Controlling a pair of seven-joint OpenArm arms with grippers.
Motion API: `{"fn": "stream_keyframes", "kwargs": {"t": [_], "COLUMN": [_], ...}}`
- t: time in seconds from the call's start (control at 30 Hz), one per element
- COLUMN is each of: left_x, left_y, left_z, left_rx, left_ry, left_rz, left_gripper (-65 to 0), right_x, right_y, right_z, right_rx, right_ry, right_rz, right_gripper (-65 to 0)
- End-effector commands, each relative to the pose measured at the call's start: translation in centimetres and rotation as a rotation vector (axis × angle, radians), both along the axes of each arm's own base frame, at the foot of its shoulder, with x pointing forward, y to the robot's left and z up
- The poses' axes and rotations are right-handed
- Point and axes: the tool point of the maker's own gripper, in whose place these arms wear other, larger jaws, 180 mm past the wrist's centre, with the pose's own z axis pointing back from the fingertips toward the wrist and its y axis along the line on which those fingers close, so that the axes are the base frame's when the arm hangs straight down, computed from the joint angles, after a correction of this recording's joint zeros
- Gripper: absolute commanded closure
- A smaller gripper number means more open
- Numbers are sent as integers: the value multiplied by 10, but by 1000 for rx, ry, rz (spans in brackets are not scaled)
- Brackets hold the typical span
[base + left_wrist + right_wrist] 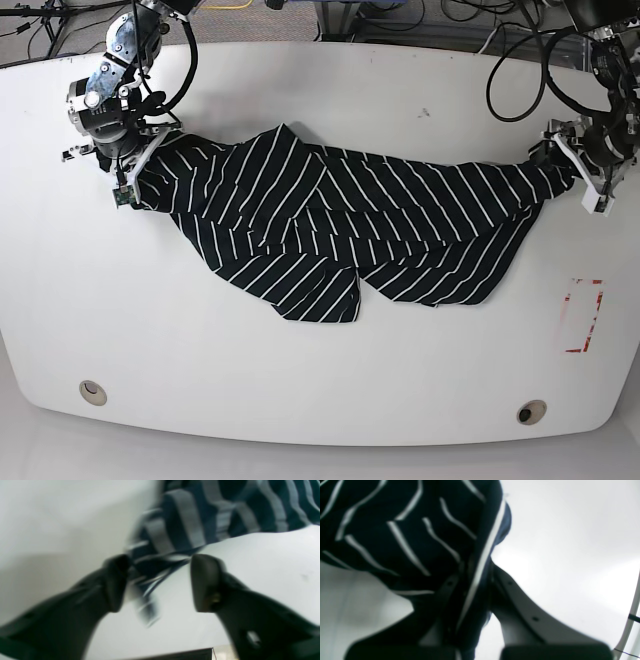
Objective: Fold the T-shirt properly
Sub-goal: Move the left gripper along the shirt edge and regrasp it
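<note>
Soft, matt black cloth with thin white stripes makes up the T-shirt (pixel 330 230), lying on a smooth, faintly glossy white worktop (pixel 320 380), while the left claw (pixel 160 582) looks like matt black plastic.

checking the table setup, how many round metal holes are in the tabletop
2: one round hole near the table's front edge on the base view's left, the other near the front edge on its right. The T-shirt may hide more.
</note>
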Motion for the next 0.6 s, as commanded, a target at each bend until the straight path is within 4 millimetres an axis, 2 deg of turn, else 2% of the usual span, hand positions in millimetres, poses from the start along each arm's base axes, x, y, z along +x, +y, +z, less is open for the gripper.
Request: {"fn": "stream_keyframes", "kwargs": {"t": [0.0, 0.2, 0.37, 0.47, 0.57], "left_x": [14, 42, 81, 102, 124], "left_y": [9, 7, -2, -6, -14], "left_z": [18, 38, 67, 73, 69], "left_rx": [34, 24, -13, -66, -142], "left_ry": [-41, -85, -195, -221, -214], "left_rz": [2, 9, 20, 36, 45], "left_gripper": [-439, -440, -440, -440, -440], "right_x": [9, 12, 14, 14, 17], "right_y": [-3, -3, -2, -2, -2], "right_z": [13, 14, 16, 16, 18], "right_rx": [-17, -14, -13, -13, -13], "right_ry": [-50, -58, -64, -64, -73], "right_rz": [-2, -4, -4, -4, -3], "right_gripper": [0, 0, 0, 0, 0]}}
